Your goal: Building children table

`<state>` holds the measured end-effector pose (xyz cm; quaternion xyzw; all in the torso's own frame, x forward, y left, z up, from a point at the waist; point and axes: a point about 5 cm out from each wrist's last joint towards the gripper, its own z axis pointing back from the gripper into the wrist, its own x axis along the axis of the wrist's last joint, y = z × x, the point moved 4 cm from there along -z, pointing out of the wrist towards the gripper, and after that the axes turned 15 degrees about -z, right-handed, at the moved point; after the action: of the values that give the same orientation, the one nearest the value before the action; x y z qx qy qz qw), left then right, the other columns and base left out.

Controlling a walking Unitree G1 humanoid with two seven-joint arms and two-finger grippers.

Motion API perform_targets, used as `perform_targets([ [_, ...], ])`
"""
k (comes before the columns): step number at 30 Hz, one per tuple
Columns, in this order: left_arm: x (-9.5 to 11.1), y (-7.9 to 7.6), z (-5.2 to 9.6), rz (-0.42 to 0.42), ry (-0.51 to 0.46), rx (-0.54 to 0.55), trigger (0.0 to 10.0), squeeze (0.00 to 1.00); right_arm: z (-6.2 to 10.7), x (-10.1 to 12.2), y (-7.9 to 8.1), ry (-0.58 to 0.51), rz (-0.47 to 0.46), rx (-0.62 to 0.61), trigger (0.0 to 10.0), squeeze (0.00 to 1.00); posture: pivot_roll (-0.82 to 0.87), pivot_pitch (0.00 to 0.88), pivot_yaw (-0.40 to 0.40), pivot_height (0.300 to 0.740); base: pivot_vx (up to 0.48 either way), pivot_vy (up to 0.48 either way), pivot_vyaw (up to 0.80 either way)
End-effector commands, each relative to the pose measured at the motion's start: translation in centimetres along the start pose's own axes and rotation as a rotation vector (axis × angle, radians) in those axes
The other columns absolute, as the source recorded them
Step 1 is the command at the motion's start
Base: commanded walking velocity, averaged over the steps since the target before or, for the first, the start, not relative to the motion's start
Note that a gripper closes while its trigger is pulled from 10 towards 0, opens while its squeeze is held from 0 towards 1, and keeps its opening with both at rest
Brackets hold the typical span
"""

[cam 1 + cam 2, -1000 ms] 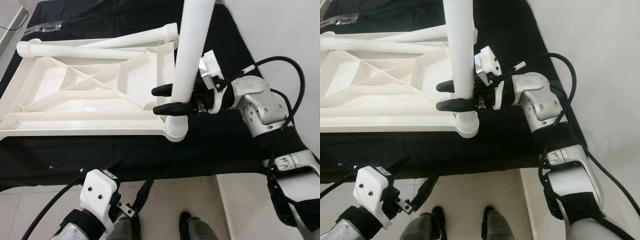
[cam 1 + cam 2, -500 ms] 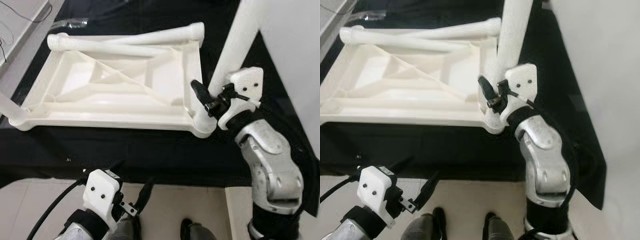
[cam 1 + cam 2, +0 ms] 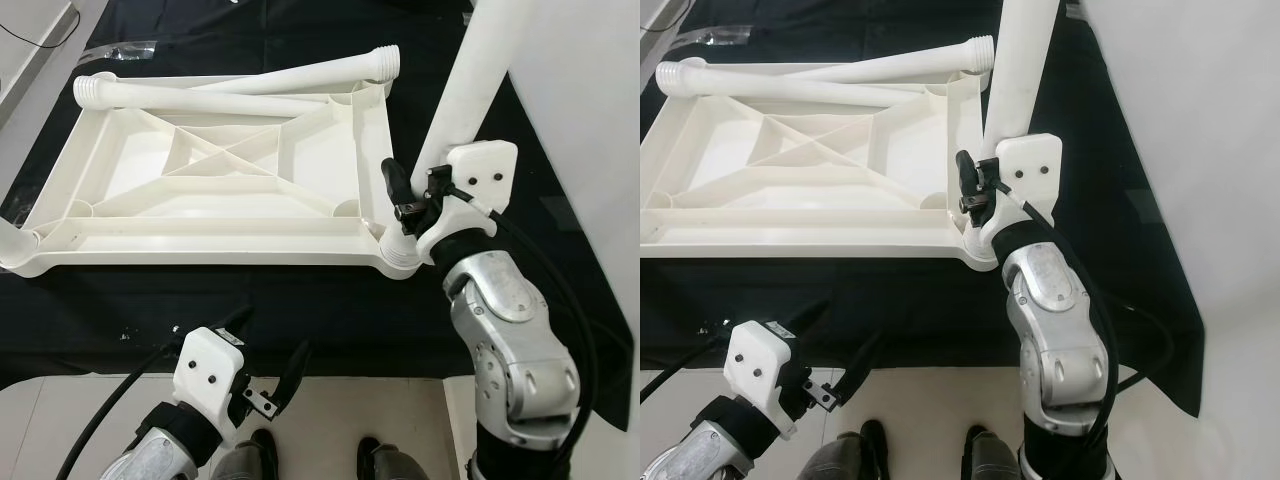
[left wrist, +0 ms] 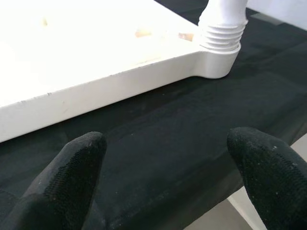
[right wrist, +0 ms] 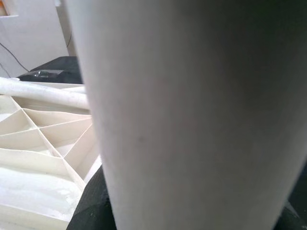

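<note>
A white plastic tabletop (image 3: 200, 245) lies upside down on a black cloth (image 3: 300, 300). One white leg (image 3: 470, 80) stands upright in the near right corner socket, its thread (image 4: 219, 38) showing above the socket. My right gripper (image 3: 410, 195) is shut on this leg just above the corner, and the leg (image 5: 192, 120) looms close in the right wrist view. Two loose legs (image 3: 300, 75) lie crossed along the far edge. My left gripper (image 3: 268, 345) hangs open below the table's front edge, facing the cloth (image 4: 158, 143).
Another white leg end (image 3: 12, 250) shows at the near left corner. A clear plastic bag (image 3: 130, 47) lies on the cloth at the far left. A white wall (image 3: 580, 100) runs close on the right. Tiled floor (image 3: 350, 420) lies below the front edge.
The camera has shifted. My right wrist has swung from reaching in sideways to gripping the upright leg from the near side, lower down. The left gripper has moved slightly.
</note>
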<state>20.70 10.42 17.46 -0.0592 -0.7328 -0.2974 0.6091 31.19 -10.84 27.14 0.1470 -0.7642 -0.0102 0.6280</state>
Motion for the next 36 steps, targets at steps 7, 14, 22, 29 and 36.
perform_targets([
  [7,-0.6,-0.1,0.0,0.0,0.009,-0.003,10.0,0.0,0.6,-5.0,-0.8,0.245,-0.061,-0.039,10.0,0.0,-0.01,0.287,0.003,0.74,0.0,0.0,0.0],
  [14,-0.6,-0.1,-0.2,-0.005,0.003,0.002,10.0,0.0,0.0,-2.1,2.0,0.154,-0.165,0.23,10.0,0.27,-0.01,0.289,-0.001,0.74,0.0,0.0,0.0],
  [22,-0.5,-0.1,-0.3,-0.007,-0.005,0.008,10.0,0.0,-1.3,0.4,1.8,0.158,-0.014,0.555,10.0,0.0,-0.01,0.288,-0.013,0.74,0.0,0.0,0.0],
  [29,-0.5,-0.1,-0.3,-0.008,-0.009,0.014,10.0,0.0,-2.8,2.3,1.0,0.174,0.037,0.777,10.0,0.0,0.0,0.284,-0.026,0.74,0.0,0.0,0.0],
  [36,-0.5,-0.1,-0.3,-0.008,-0.012,0.019,10.0,0.0,-2.6,2.9,1.2,0.238,0.041,1.053,10.0,0.0,0.01,0.288,-0.033,0.74,0.0,0.0,0.0],
])
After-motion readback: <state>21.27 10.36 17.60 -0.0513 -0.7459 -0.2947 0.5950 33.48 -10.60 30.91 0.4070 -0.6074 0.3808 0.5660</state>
